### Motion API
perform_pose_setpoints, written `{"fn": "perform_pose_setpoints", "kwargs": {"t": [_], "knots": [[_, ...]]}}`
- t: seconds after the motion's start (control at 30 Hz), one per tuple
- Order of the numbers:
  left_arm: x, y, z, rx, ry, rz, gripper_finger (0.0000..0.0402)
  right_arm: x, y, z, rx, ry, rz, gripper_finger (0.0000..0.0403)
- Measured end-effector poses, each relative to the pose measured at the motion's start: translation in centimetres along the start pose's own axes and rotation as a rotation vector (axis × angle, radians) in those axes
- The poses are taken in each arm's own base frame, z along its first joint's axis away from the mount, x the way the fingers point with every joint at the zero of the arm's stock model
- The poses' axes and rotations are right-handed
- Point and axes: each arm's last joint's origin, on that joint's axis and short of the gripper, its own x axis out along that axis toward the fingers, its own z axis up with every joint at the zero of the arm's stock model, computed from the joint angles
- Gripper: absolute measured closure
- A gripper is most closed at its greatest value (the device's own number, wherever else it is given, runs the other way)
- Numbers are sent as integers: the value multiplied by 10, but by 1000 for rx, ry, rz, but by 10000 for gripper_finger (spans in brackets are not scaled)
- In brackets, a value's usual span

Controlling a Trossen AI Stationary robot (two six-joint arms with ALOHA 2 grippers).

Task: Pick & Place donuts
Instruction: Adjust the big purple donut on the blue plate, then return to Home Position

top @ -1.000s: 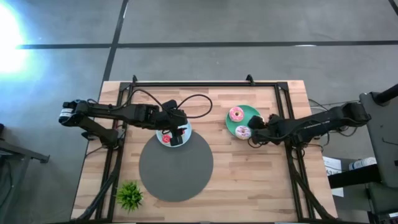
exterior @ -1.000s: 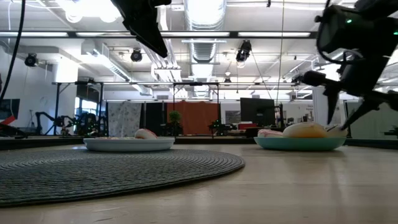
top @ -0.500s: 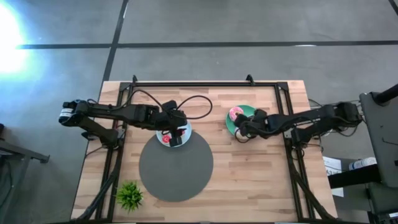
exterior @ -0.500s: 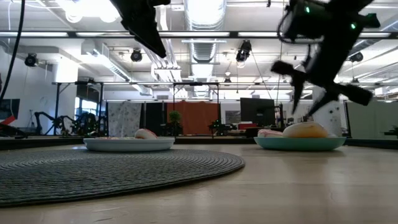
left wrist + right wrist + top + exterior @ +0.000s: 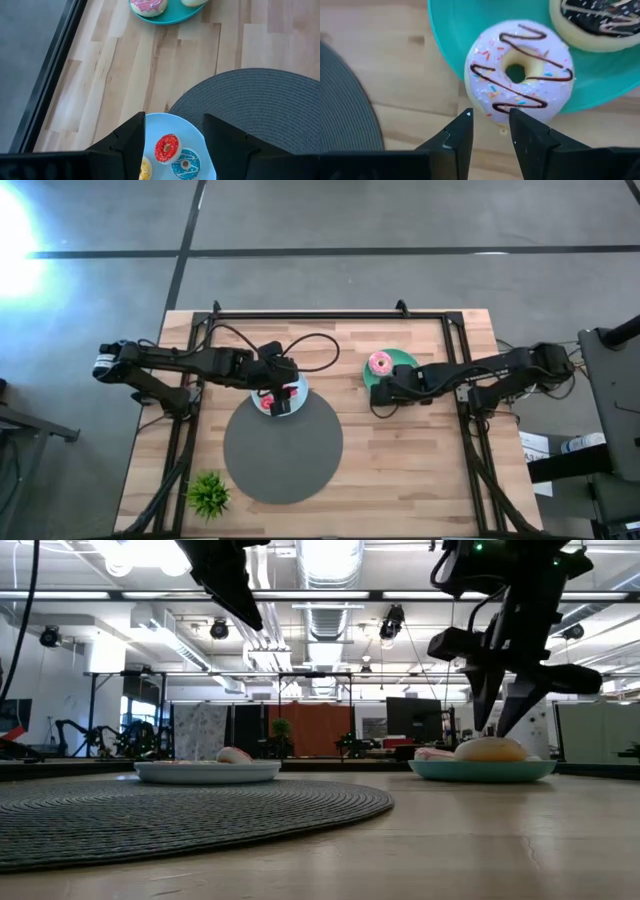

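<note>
Three larger donuts lie on the green plate [image 5: 398, 362]. The pink one [image 5: 380, 363] is toward the far side. The pale lilac one with brown zigzag icing [image 5: 520, 70] lies under my right gripper [image 5: 491, 117], which hangs narrowly open above its edge, fingers pointing down [image 5: 497, 725]. My left gripper [image 5: 172, 120] hovers open over the light blue plate [image 5: 200, 145], which carries small red [image 5: 166, 148], blue [image 5: 185, 164] and yellow [image 5: 145, 170] donuts.
A round grey woven mat [image 5: 283, 450] lies at the table's middle, and the blue plate rests on its far edge. A small green plant [image 5: 208, 495] stands near the near left corner. A black frame [image 5: 330, 313] runs along the table's far and side edges.
My right gripper has moved toward the table's left, from beside the green plate's right rim to above the lilac donut, and has tipped from slanting to pointing down. The left arm has kept still.
</note>
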Motion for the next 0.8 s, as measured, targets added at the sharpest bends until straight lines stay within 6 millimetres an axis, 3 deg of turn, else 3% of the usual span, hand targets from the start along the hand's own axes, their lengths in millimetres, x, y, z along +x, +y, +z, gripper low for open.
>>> {"fn": "perform_pose_setpoints", "kwargs": {"t": [0.2, 0.53, 0.8], "knots": [[0, 0, 0, -5, 2, 0, 230, 2, 7, -3, -76, 44, -11, 294], [0, 0, 0, -8, 1, 0, 230, 18, 3, 7, -58, -147, -95, 309], [0, 0, -1, -21, 12, 0, 230, 13, 7, 14, -40, -210, -47, 305]]}}
